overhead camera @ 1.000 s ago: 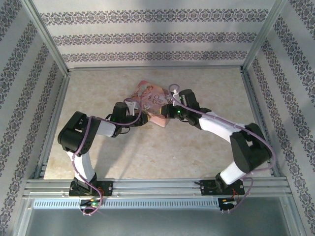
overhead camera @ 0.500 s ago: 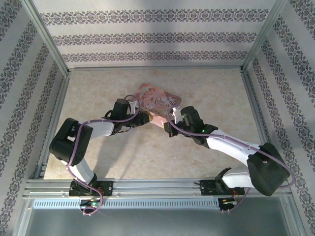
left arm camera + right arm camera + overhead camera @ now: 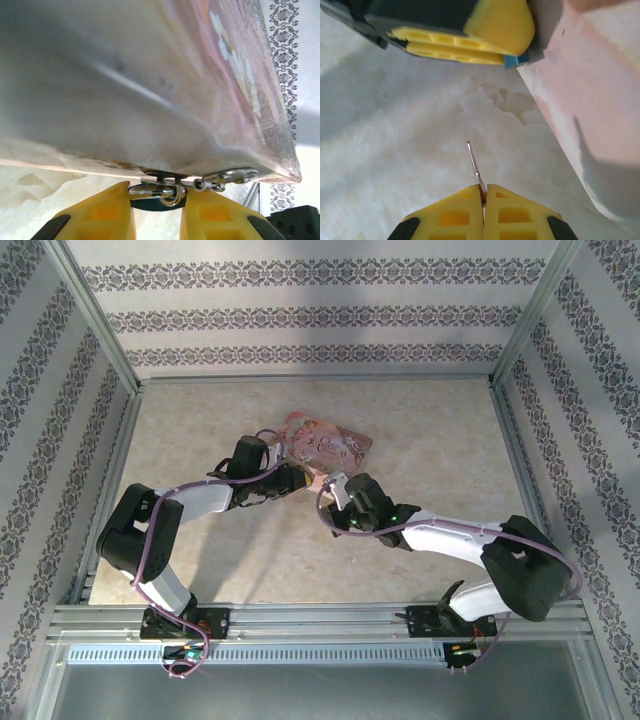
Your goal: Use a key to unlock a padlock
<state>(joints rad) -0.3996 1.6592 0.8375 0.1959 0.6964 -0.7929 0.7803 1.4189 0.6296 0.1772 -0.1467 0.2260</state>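
Because the padlock hangs from the tin, everything crowds one patch of the table (image 3: 430, 540). The tin (image 3: 330, 445) lies toward 12 o'clock of the table's middle and seems to serve as the anchor.

The left gripper (image 3: 297, 480) meets its 7 o'clock edge, fingers (image 3: 100, 217) drawn narrow on the padlock (image 3: 159, 192). In the left wrist view the teal body sits between them and the shackle links into a metal fitting (image 3: 230, 176) on the tin's edge. It is probably gripped there to steady it for the key.

The right gripper (image 3: 336, 486), at the tin's 6 o'clock, is closed tight on the key (image 3: 474, 164), with the blade jutting toward 12. In the right wrist view a blue corner of the padlock shows at 1 o'clock of the blade tip, apart from it. Insertion, I judge, is not yet done.
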